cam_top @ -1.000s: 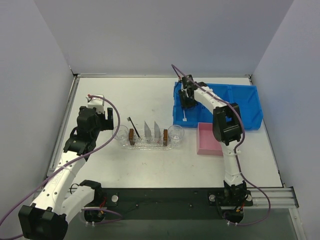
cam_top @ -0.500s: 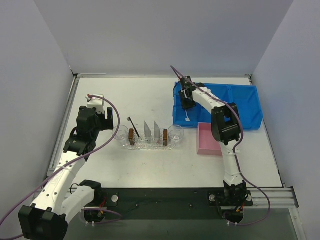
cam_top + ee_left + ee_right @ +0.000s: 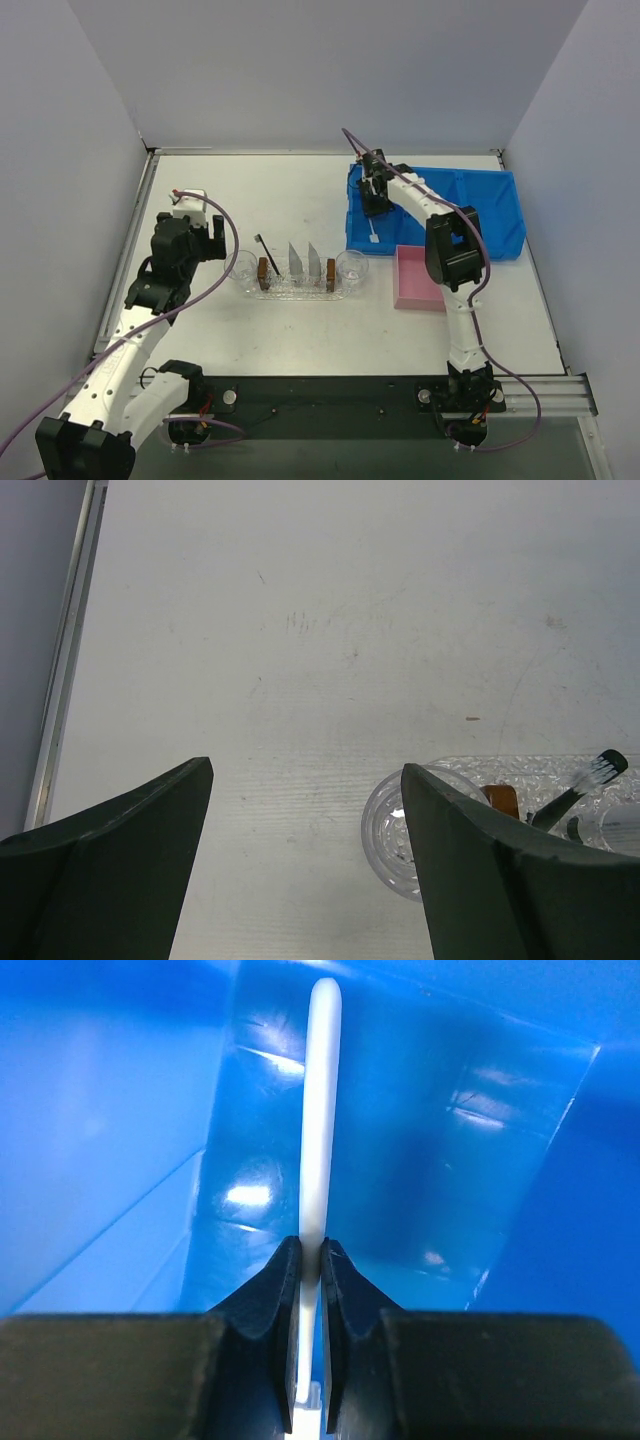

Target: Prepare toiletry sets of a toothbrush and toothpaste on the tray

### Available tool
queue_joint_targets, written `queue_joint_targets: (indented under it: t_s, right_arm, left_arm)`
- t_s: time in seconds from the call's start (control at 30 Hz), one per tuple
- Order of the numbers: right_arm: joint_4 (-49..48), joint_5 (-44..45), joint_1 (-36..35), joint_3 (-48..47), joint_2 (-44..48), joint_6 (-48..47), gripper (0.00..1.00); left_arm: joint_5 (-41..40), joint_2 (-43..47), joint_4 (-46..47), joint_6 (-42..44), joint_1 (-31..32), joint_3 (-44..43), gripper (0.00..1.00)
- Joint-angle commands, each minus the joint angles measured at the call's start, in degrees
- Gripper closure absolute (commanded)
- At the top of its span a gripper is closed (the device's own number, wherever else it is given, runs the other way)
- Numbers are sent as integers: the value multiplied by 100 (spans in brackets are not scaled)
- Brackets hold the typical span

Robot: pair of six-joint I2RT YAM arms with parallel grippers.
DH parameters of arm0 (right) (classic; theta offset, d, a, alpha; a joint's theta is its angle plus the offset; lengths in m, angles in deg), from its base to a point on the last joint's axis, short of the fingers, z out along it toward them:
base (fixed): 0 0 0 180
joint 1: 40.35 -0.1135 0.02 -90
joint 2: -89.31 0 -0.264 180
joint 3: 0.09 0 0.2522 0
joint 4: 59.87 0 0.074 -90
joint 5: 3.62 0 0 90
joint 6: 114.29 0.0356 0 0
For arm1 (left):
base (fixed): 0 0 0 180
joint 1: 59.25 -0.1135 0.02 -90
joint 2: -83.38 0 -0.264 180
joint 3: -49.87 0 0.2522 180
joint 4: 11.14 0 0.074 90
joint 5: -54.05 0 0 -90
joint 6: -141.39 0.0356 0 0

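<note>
The clear oval tray (image 3: 296,292) lies mid-table. On it, a black toothbrush (image 3: 266,251) leans at the left end and two silvery toothpaste tubes (image 3: 296,259) stand in the middle. My right gripper (image 3: 375,203) is over the left compartment of the blue bin (image 3: 480,210). It is shut on a white toothbrush (image 3: 372,232), whose handle runs up between the jaws in the right wrist view (image 3: 320,1110). My left gripper (image 3: 212,235) is open and empty above the table, left of the tray. The left wrist view shows the tray's end (image 3: 540,770) and the black toothbrush (image 3: 575,795).
A clear cup (image 3: 241,266) and a brown block (image 3: 264,268) stand at the tray's left end. Another cup (image 3: 351,266) and block (image 3: 330,270) stand at the right end. A pink box (image 3: 418,280) sits in front of the blue bin.
My right gripper has closed further over the blue bin with the white toothbrush in it. My left arm has barely moved.
</note>
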Motion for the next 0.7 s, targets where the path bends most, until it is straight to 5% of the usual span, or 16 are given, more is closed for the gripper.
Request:
queue_joint_targets:
  t_s: [0.0, 0.43, 0.67]
  right_arm:
    - [-63, -246, 21, 19, 897, -184, 100]
    - [-64, -729, 12, 686, 2268, -307, 100]
    - [560, -1450, -111, 1126, 3630, -561, 100]
  left_arm:
    - [-30, 139, 301, 55, -45, 9, 13]
    - [558, 359, 537, 204, -27, 96, 13]
    - [2605, 552, 1118, 485, 87, 211, 13]
